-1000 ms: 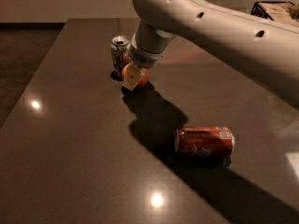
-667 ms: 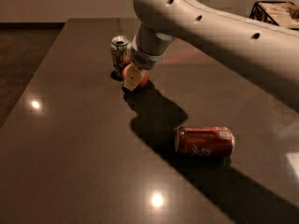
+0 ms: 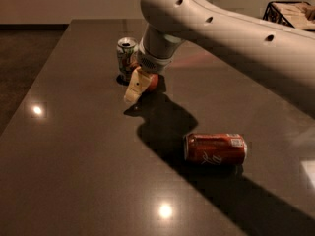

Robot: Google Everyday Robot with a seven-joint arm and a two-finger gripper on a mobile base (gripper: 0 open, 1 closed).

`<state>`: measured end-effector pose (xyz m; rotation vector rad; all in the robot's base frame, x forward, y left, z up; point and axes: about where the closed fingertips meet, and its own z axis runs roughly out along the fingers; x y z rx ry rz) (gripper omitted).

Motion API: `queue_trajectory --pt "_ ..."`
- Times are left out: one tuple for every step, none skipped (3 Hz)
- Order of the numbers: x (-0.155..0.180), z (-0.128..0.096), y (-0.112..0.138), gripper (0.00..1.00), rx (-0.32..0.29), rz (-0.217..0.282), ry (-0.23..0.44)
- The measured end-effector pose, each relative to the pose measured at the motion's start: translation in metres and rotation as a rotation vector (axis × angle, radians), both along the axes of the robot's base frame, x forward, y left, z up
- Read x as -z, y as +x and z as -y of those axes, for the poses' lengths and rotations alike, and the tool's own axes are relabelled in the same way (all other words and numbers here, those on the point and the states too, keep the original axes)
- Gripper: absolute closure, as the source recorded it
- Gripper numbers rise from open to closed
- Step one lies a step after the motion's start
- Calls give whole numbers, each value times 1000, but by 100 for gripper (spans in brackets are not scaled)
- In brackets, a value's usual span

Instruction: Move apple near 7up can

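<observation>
The 7up can (image 3: 127, 56) stands upright at the far left-middle of the dark table (image 3: 74, 171). The red apple (image 3: 152, 81) rests on the table just right of the can's base, mostly hidden by the arm's wrist. My gripper (image 3: 140, 86) is low over the apple and looks open. One pale finger (image 3: 133, 90) slants down to the left of the apple, and the other is hidden behind the wrist.
A red-orange can (image 3: 215, 149) lies on its side at the front right of the table. My thick white arm (image 3: 231, 31) crosses from the upper right and casts a broad shadow. A dark rack (image 3: 290, 14) stands beyond the far right corner.
The visible finger has swung out and down to the left, away from the apple. The apple stays beside the 7up can. The arm has barely shifted.
</observation>
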<state>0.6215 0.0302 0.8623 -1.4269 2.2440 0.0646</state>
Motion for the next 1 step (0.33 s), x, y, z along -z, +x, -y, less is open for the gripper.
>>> queue_trajectory --pt "0 0 0 0 0 0 0"
